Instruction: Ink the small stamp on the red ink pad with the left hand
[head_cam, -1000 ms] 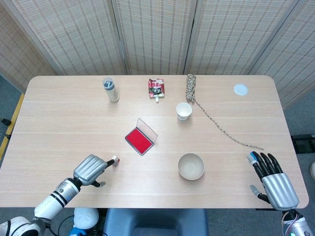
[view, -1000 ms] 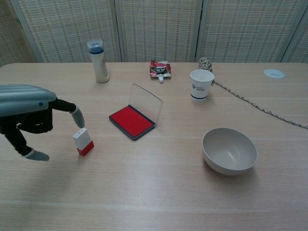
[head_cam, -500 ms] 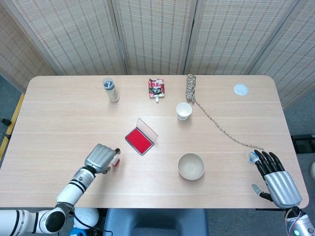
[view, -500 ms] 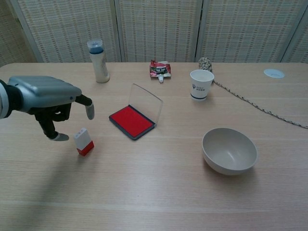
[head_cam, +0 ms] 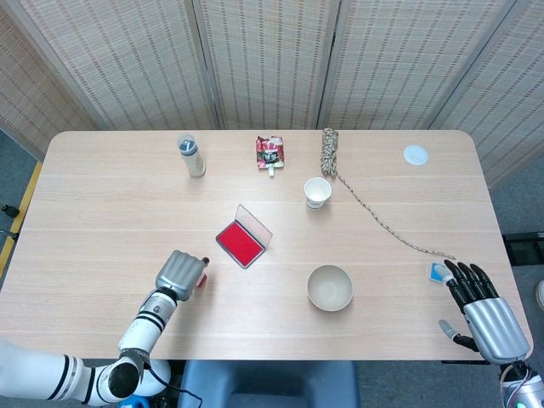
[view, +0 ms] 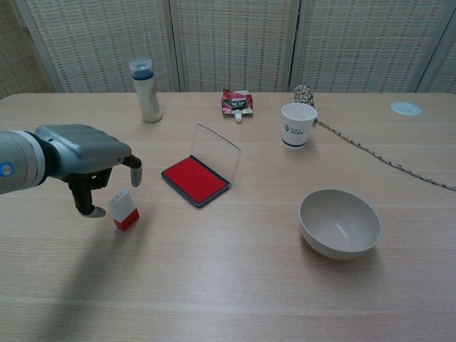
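Over the last second the left hand, a grey metal shell with dark fingers, has travelled in from the table edge toward the small white block stamp with a red base, and it now hangs directly over and just behind it, where before it stood off to the side. In the chest view the fingers are curled downward with a narrow gap between them, one tip beside the stamp's top and the thumb tip just off its other side; they hold nothing, and the stamp stands slightly tilted on the pale wooden table, apparently unmoved. The approach looks finished and the grasp not yet made: closing around the white upper half is what remains before any lifting. The open red ink pad with its clear lid raised lies a short way beyond the fingertips, on the side away from the arm, so the carry should be brief. The right hand, fingers straight and spread over the table's near corner, has barely moved and holds nothing.
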You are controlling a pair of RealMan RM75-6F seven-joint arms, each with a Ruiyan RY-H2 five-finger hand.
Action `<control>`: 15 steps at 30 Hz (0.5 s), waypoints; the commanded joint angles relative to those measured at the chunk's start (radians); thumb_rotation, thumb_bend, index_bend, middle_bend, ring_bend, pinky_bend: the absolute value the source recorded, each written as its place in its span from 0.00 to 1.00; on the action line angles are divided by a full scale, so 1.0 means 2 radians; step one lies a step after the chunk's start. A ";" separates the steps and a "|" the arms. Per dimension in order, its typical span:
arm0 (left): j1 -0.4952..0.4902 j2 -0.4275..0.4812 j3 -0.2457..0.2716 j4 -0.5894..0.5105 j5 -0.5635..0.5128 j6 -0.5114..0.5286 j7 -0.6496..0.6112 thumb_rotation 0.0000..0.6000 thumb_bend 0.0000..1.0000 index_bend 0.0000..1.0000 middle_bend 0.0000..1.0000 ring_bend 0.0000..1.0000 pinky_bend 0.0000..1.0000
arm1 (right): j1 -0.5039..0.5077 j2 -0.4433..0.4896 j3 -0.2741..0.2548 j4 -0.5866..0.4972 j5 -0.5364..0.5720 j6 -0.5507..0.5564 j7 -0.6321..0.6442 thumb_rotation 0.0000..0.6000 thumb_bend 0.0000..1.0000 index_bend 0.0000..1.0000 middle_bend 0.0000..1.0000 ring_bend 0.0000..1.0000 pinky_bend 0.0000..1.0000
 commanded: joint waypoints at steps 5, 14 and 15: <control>-0.006 -0.002 0.009 0.016 0.008 -0.015 -0.017 1.00 0.33 0.32 1.00 0.98 0.90 | -0.002 0.000 0.001 -0.002 0.000 0.004 -0.002 1.00 0.27 0.00 0.00 0.00 0.00; -0.011 -0.005 0.014 0.048 0.015 -0.046 -0.049 1.00 0.33 0.35 1.00 0.98 0.90 | -0.002 -0.001 0.005 -0.002 0.008 0.002 -0.006 1.00 0.27 0.00 0.00 0.00 0.00; -0.011 -0.005 0.016 0.052 0.016 -0.049 -0.053 1.00 0.33 0.35 1.00 0.98 0.90 | -0.002 -0.001 0.005 -0.002 0.008 0.002 -0.006 1.00 0.27 0.00 0.00 0.00 0.00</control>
